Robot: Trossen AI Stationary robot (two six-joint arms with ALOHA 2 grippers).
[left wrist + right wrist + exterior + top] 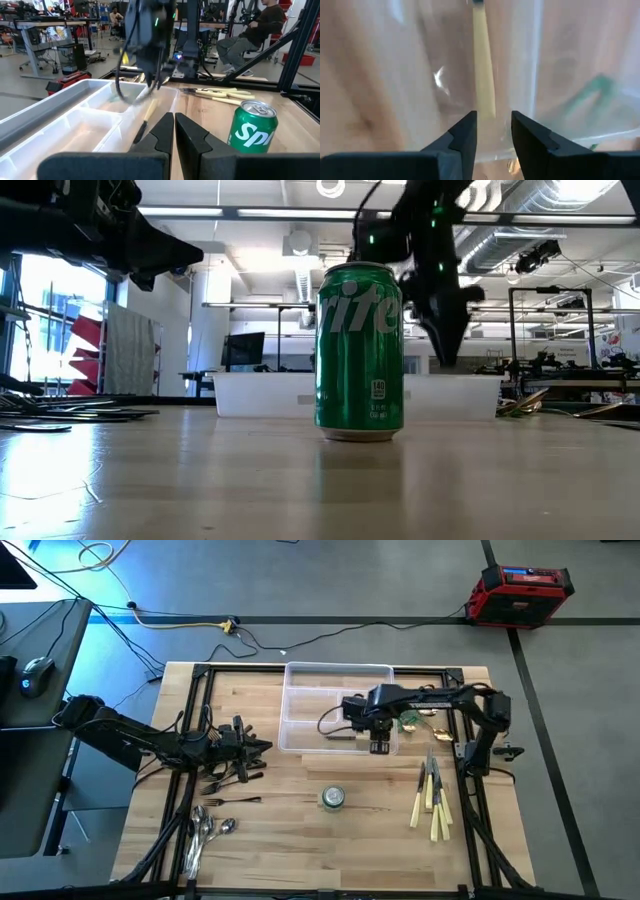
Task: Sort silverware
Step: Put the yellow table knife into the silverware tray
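Fingers of the right gripper point(492, 131) stand parted over a cream-handled knife point(483, 75) in the tray point(300, 675); a can point(359, 352) reads "rite".

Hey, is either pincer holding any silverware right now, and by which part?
Neither. The right pincer stands open above the clear tray, with a cream-handled knife lying loose in it below. The left pincer is shut on nothing.

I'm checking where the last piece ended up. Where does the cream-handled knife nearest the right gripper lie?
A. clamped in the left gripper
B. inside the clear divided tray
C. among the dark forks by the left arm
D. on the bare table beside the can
B: the cream-handled knife lies on the floor of the clear tray, just ahead of the open right gripper.
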